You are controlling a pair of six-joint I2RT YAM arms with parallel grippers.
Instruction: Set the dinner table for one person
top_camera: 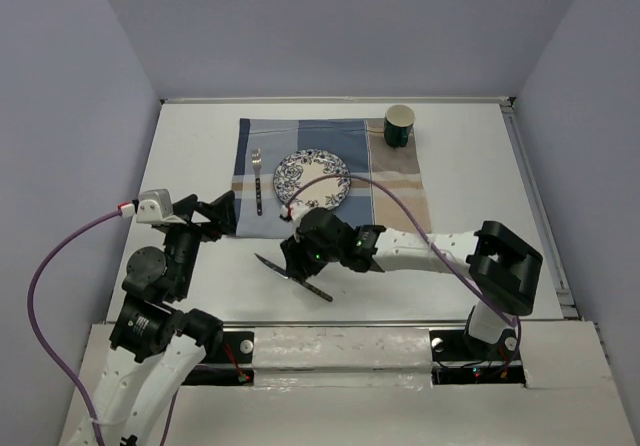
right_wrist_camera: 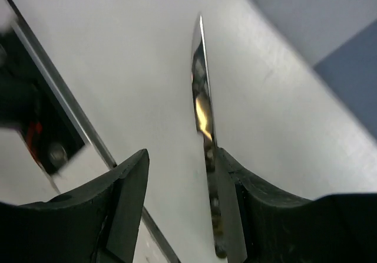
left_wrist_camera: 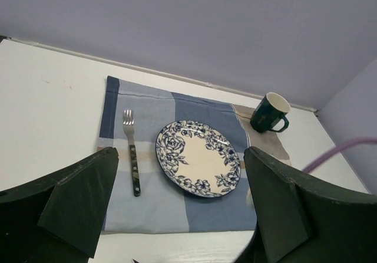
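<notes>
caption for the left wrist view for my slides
Open left gripper frames a fork left of a floral plate on the striped cloth, green mug at its far right corner.

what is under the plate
The blue-and-tan striped cloth lies under the plate and is spread on the white table. The patch of cloth directly beneath the plate is covered, so anything there cannot be seen.

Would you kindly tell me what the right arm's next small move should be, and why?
Probably shut the jaws of the right gripper on the knife: its handle lies between them, against one, clear of the other. The fork lies left of the plate, so the knife likely belongs on its right.
</notes>
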